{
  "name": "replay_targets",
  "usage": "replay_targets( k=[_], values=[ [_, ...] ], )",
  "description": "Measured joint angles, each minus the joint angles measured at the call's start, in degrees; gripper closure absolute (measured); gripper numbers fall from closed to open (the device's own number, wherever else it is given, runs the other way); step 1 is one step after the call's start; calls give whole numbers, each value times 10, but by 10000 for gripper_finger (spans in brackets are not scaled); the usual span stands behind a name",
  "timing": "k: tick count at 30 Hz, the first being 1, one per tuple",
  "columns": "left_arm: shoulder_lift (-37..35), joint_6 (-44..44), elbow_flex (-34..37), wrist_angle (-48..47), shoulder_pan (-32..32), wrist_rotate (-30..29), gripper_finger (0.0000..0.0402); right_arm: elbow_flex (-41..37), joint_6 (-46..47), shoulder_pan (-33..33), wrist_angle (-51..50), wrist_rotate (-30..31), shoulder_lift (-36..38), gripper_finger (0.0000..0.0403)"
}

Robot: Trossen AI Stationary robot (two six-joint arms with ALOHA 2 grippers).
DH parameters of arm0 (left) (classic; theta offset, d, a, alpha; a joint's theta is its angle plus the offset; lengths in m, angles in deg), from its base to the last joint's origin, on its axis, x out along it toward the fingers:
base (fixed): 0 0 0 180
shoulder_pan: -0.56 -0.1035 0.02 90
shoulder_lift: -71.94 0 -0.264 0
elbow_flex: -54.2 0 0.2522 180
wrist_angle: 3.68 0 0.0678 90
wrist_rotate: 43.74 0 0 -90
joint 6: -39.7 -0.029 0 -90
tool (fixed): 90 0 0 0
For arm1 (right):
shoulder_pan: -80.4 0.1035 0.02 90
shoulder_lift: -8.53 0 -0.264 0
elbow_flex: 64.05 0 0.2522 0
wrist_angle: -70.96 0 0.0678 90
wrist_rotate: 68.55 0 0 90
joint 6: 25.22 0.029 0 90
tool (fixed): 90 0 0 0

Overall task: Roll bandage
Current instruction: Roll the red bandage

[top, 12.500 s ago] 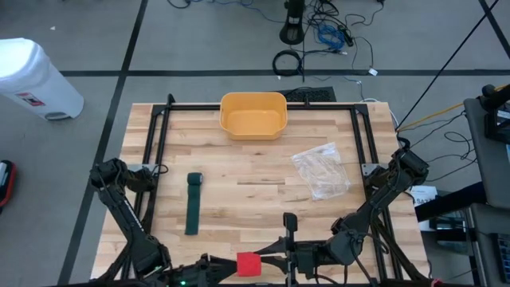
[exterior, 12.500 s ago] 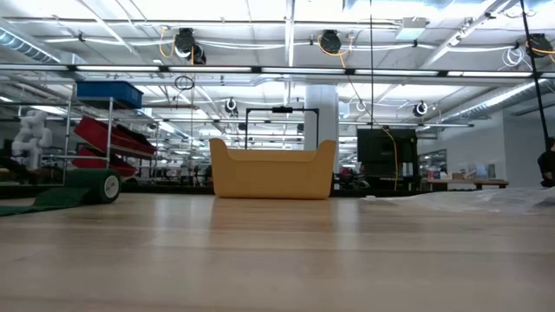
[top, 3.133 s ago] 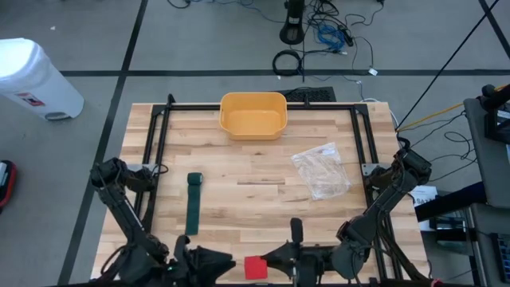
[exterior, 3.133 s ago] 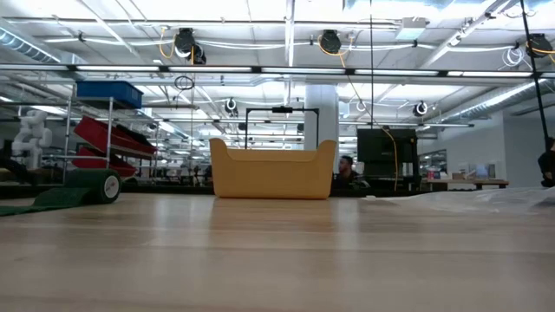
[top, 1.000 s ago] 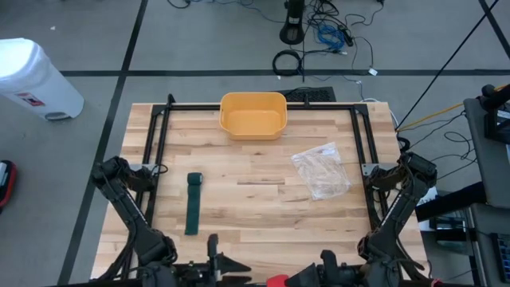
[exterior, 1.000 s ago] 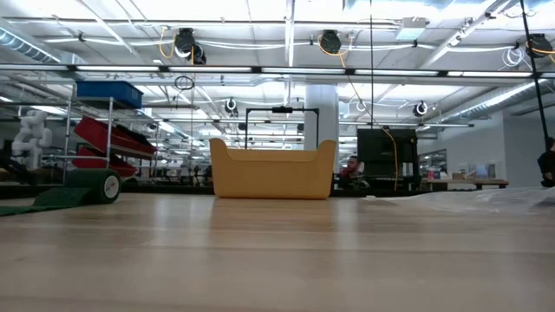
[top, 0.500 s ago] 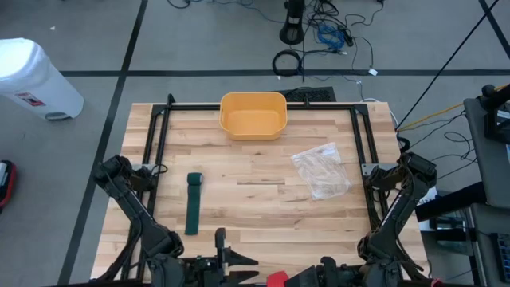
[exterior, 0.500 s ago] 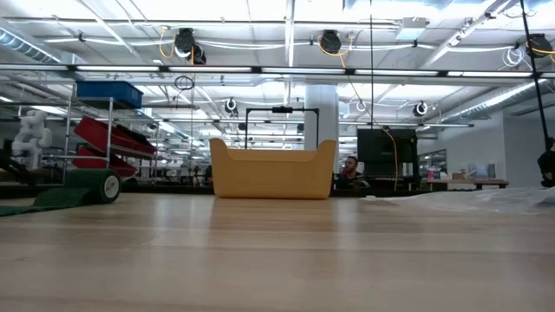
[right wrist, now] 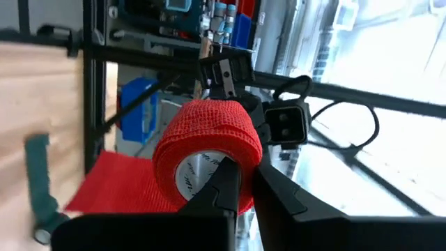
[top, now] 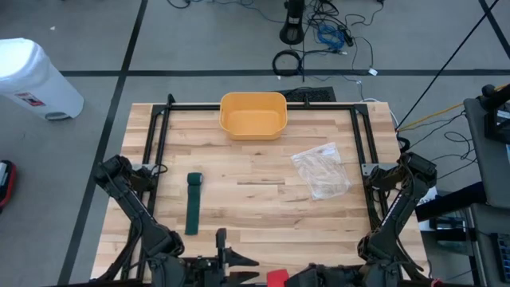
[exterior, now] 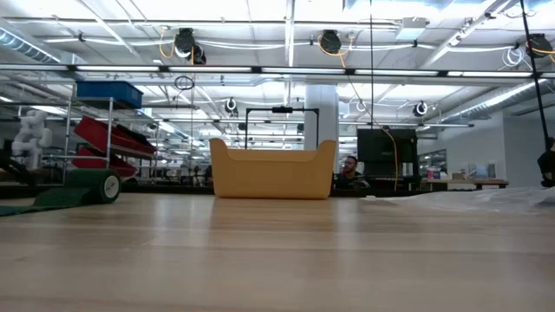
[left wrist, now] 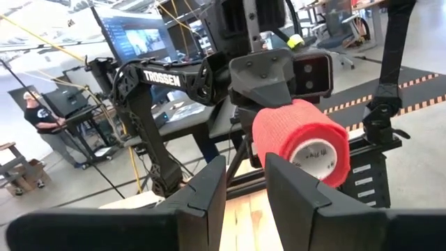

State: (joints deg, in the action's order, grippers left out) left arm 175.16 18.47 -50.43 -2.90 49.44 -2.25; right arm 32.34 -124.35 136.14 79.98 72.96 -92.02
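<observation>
At the high view's bottom edge our right pincer (right wrist: 240, 185) keeps pinching the red bandage roll (right wrist: 208, 153), while our slightly spread left pincer (left wrist: 244, 181) has swung in facing it, ready for rolling.

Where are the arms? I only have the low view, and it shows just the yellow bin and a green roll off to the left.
Observer: In the high view both arms sit at the near edge of the table, with the left gripper facing the right gripper.
Operator: Is either one holding anything?
Observer: Yes. The right wrist view shows the right gripper shut on the wall of a red bandage roll.
Operator: And the left?
Observer: In the left wrist view its fingers stand apart with nothing between them; the red bandage roll is beyond them, in the right gripper.
</observation>
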Motion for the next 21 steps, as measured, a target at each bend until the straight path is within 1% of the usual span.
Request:
replay_targets(
  k=[4, 7, 11, 16, 21],
  values=[
    [0, 3, 0, 1, 0, -1, 294, 0, -38, 0, 1, 0, 0, 383],
    [0, 28, 0, 0, -2, -4, 294, 0, -95, 1, 5, 0, 0, 383],
    [0, 66, 0, -7, -3, -22, 294, 0, -184, 4, 38, -1, 0, 383],
    [0, 110, 0, -28, -3, -22, 294, 0, -271, 10, 70, -2, 0, 383],
    [3, 119, 0, -33, -5, -22, 294, 0, -320, 14, 107, -5, 0, 383]
  ],
)
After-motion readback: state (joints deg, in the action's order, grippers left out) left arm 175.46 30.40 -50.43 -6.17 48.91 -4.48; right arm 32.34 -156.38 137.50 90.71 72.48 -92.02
